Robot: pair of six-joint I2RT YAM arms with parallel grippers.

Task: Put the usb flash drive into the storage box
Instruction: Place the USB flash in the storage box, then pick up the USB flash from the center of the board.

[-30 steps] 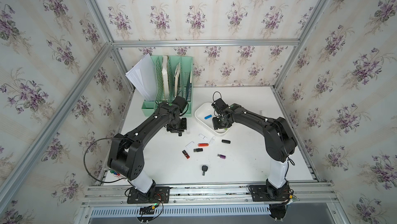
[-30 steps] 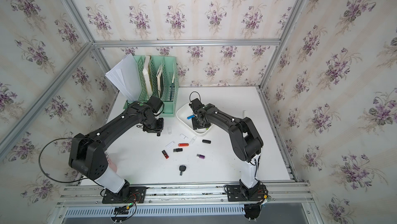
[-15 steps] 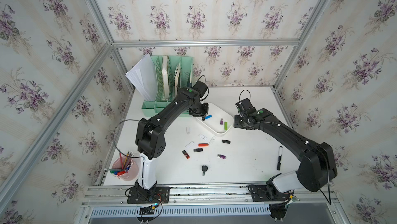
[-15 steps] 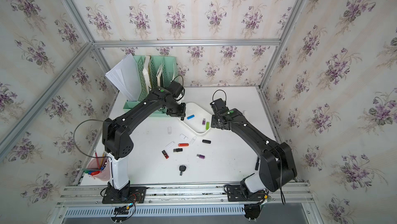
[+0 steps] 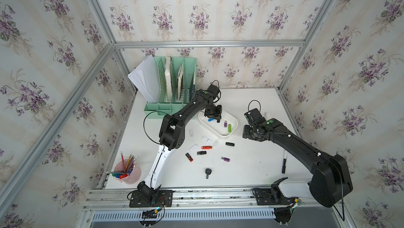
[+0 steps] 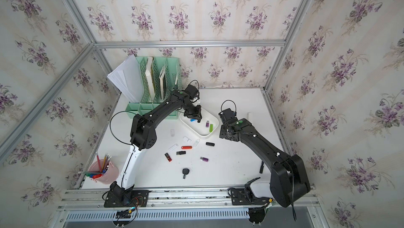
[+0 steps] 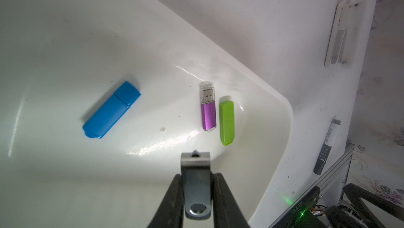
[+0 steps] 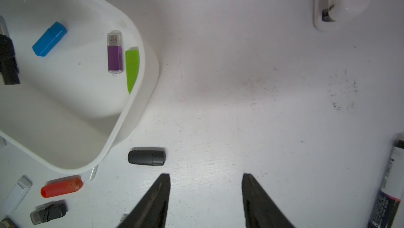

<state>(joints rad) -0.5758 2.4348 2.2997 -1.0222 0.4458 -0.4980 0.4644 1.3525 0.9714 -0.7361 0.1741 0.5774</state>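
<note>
- A pencil cup (image 5: 129, 173) and a green organizer (image 5: 175, 80) stand at the left of the counter (image 5: 251, 165), the organizer close beside the box.
- The left pincer (image 7: 196, 177) is clamped on a grey swivel drive (image 7: 195, 163), gripping it near the hinge end. It hangs over the inside of the box (image 5: 216, 129), near a blue drive (image 7: 111, 109).
- A purple drive (image 7: 208, 111) and a green drive (image 7: 227, 122) lie side by side in the box, close to one end wall. Dropped from too high, the grey one could bounce onto them or over the low rim, and its swivel cover might pivot in the grip.
- The box looks light, so a pincer brushing its wall could slide it.
- Loose drives, a red drive (image 5: 206, 147) among them, litter the counter just in front of the box.
- The right pincer (image 8: 206, 175) hovers open and empty over bare counter. A black drive (image 8: 146, 157) lies near its tips and just beside the box, and a careless reach could shove either.
</note>
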